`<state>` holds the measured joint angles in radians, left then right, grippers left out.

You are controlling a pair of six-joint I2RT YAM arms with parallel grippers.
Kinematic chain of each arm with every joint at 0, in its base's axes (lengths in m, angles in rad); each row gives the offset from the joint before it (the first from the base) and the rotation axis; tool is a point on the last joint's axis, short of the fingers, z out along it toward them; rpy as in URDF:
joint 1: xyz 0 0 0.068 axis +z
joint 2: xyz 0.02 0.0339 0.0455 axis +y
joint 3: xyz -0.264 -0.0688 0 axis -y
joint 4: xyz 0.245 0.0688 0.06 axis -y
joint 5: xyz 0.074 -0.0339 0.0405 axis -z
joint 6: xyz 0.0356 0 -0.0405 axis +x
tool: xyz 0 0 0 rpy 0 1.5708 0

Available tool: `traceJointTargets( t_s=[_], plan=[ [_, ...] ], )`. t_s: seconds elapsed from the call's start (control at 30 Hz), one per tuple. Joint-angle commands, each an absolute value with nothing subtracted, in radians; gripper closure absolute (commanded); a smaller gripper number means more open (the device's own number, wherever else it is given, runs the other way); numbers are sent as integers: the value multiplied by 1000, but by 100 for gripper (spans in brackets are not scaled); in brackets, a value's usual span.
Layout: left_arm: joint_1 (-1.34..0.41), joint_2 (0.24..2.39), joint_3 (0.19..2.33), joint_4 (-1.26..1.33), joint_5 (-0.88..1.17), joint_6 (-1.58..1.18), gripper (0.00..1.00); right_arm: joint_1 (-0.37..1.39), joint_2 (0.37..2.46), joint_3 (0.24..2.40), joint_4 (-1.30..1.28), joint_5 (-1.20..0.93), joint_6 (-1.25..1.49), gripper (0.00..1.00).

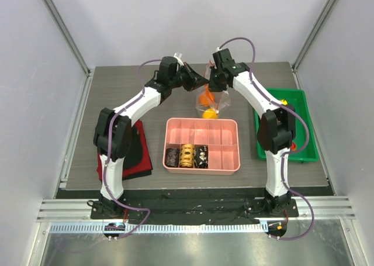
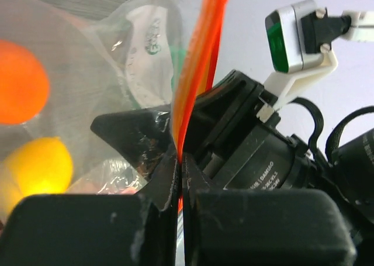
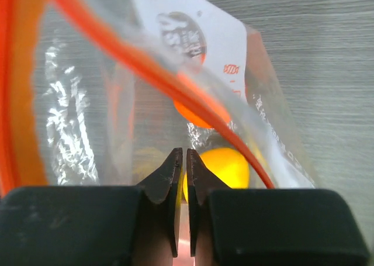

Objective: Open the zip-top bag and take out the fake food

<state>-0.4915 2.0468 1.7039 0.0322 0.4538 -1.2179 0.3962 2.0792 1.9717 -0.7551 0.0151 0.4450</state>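
Open table [image 1: 123, 82] behind zip-top bag [image 1: 218, 106]; pink tray [image 1: 202, 171] seemingly just before it.

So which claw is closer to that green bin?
Right. The right gripper is at the zip-top bag's opening, to the green bin's left; the left gripper holds the bag's other side, farther away.

Yellow fake food [image 3: 227, 166] partly behind right hand [image 3: 182, 156].

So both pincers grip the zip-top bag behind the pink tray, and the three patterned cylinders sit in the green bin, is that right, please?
Not quite: the patterned cylinders sit in the pink tray, not the green bin, as the top external view shows. Only the left pincer grips the zip-top bag; the right pincer is at its opening.
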Motion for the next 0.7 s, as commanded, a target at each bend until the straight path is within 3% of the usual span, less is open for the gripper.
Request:
traceJointTargets(
  t_s=[0.0,0.17,0.43,0.67],
  plan=[
    [-479,1981,1634,28,476,-1149,100,413,2137,2016,-687,-21,466,82],
    [-454,1960,1609,-38,466,-1080,100,426,2189,2016,-689,39,447,68],
    [-451,1967,1592,-57,463,-1046,100,446,2220,1985,-701,135,410,38],
    [-451,1963,1548,-34,462,-1062,100,454,2224,1921,-565,123,387,29]
  ],
)
